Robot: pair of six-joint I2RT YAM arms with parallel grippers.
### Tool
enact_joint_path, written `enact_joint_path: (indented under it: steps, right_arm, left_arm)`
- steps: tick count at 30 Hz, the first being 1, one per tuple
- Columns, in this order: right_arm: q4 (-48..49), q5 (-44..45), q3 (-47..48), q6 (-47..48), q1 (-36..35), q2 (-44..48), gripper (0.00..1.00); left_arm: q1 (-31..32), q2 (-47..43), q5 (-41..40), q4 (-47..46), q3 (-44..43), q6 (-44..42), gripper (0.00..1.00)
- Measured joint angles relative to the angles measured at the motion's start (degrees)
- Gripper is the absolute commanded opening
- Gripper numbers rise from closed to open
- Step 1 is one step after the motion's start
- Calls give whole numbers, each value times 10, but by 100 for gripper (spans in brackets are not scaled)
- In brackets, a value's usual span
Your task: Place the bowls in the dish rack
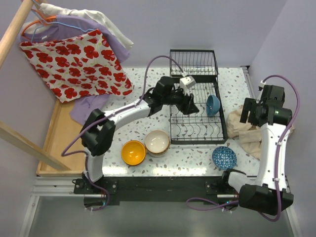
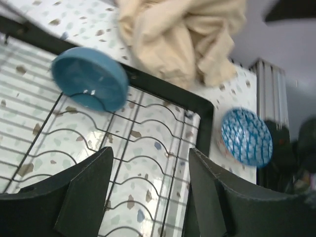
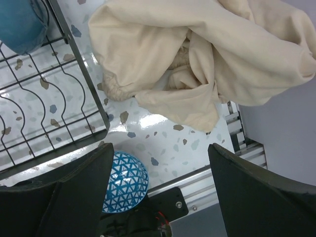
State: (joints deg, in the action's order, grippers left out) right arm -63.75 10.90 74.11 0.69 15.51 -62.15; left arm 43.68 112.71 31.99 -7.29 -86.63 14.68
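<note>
The black wire dish rack (image 1: 197,129) stands at the table's middle right. A plain blue bowl (image 1: 213,104) stands on edge in its right side; it also shows in the left wrist view (image 2: 90,78) and the right wrist view (image 3: 22,22). My left gripper (image 1: 193,108) is open and empty over the rack (image 2: 148,148), left of that bowl. An orange-yellow bowl (image 1: 133,152) and a cream bowl (image 1: 157,142) stacked on others sit left of the rack. A blue-white patterned bowl (image 1: 224,157) (image 2: 246,137) (image 3: 124,181) sits at the front right. My right gripper (image 1: 251,112) is open and empty above the table.
A crumpled beige cloth (image 1: 247,132) lies right of the rack. A wooden tray (image 1: 55,143) lies at the left with a purple cloth (image 1: 86,107) on it. Red-flowered and other garments (image 1: 79,61) hang at the back left.
</note>
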Motion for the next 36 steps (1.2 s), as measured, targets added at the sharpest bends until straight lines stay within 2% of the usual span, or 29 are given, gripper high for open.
enact_joint_path:
  steps: [6, 9, 13, 16, 19, 23, 25, 31, 36]
  right_arm:
    - [2, -21, 59, -4, 0, 2, 81]
    - [13, -45, 75, -11, 0, -2, 81]
    - [27, -76, 63, -19, 0, -10, 81]
    - [33, -99, 45, -23, 0, -12, 81]
    - [46, -116, 35, -22, 0, -8, 82]
    - [56, -132, 32, -22, 0, 3, 82]
    - [56, -137, 32, -22, 0, 7, 82]
    - [56, -150, 30, -22, 0, 3, 82]
    - [55, -150, 23, -22, 0, 3, 83]
  left_arm:
    - [54, -80, 47, 147, -15, -205, 61]
    - [63, -75, 28, 254, -48, -269, 59]
    - [65, -79, -13, 373, -50, -327, 57]
    - [76, -112, -59, 438, -11, -360, 58]
    - [91, -192, -104, 494, 65, -399, 59]
    - [101, -280, -131, 548, 131, -445, 61]
    - [101, -295, -137, 563, 144, -458, 63]
    - [100, -277, -150, 568, 150, -466, 64]
    - [105, -238, -158, 556, 132, -433, 64]
